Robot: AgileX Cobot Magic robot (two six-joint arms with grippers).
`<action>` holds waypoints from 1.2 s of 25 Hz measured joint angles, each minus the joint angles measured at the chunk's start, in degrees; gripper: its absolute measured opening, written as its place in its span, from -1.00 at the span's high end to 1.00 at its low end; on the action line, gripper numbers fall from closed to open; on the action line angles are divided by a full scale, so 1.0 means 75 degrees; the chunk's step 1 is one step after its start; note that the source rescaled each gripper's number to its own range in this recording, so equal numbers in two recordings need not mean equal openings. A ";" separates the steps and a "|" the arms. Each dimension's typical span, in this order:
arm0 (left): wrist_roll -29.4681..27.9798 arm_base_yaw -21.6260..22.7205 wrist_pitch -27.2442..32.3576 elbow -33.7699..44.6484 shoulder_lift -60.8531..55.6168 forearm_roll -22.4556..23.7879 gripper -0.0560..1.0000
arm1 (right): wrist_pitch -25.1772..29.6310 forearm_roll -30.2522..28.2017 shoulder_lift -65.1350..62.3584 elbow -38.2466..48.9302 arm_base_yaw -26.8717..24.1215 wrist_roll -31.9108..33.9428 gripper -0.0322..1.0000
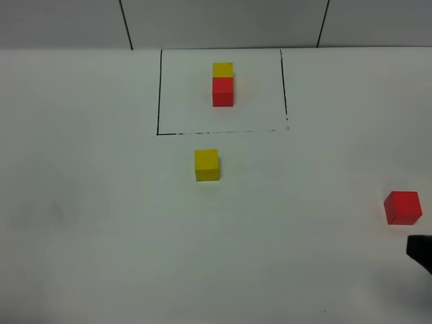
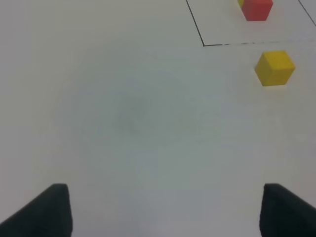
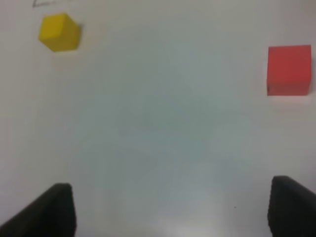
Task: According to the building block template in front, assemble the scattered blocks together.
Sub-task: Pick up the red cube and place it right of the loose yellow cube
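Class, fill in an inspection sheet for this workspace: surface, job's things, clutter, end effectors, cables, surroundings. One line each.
Surface: white table, plain and flat.
Job's things: template pair, yellow touching red, inside a black drawn rectangle; loose yellow cube just outside that frame; loose red cube far to the right, apart from it.
Clutter: nothing seen.
End effectors: left end effector open, empty; right end effector open, empty.
Cables: nothing seen.
Surroundings: grey wall panels behind the table.
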 joint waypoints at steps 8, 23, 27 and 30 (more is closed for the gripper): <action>0.0000 0.0000 0.0000 0.0000 0.0000 0.0000 -0.30 | -0.1381 -0.0819 0.5055 -0.1710 0.0000 -0.0675 -0.46; 0.0000 0.0000 0.0000 0.0000 0.0000 0.0000 -0.30 | -0.2412 -0.2006 0.7769 -0.2309 -0.0007 -0.0094 -0.64; 0.0000 0.0000 0.0000 0.0000 0.0000 0.0000 -0.30 | -0.2571 -0.2006 0.8049 -0.2309 -0.0112 -0.0051 -0.65; 0.0000 0.0000 0.0000 0.0000 0.0000 0.0000 -0.30 | -0.2602 -0.2006 0.8273 -0.2309 -0.0344 -0.0045 -0.65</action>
